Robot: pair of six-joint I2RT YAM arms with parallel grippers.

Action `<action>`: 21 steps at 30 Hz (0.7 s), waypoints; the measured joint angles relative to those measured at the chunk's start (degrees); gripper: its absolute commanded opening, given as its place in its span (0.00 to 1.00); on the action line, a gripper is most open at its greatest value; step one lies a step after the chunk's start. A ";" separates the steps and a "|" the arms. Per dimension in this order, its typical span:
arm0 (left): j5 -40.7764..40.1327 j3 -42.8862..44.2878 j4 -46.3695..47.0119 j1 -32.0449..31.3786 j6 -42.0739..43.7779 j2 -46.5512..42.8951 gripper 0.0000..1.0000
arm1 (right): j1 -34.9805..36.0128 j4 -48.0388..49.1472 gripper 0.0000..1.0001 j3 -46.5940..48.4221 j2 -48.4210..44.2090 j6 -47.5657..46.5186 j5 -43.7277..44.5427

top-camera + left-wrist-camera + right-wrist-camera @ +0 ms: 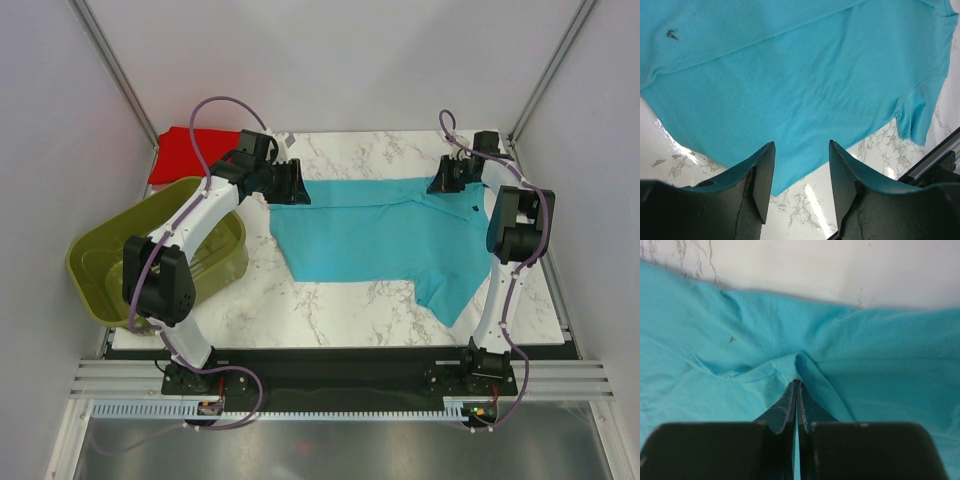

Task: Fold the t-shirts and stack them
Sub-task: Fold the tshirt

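Shows a turquoise t-shirt (380, 235) spread across the centre of a marble desk (330, 300), with a small dark chest mark (672, 34) too small to read. Places a folded red t-shirt (180, 155) at upper left, behind an olive basket (100, 270). Finds the right gripper (796, 382) pinched closed on a turquoise fold at upper right, and the left gripper (801, 150) parted wide above the shirt's edge, holding nothing.

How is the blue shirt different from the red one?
The turquoise shirt lies spread out; the red shirt is a flat bundle in the far left corner. The right gripper pinches the turquoise one; no gripper holds the red one. Both are plain cloth.
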 measured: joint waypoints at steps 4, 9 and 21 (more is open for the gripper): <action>0.68 0.00 0.00 0.00 -0.11 0.00 0.54 | 0.70 0.13 0.00 -3.69 -3.17 0.11 3.54; 1.29 0.00 0.00 0.00 -0.42 0.00 0.54 | 3.23 0.81 0.00 -9.97 -9.84 0.33 6.86; 1.49 -0.55 0.00 -0.35 -0.57 0.00 0.54 | 5.07 3.89 0.39 -16.22 -16.26 2.86 11.32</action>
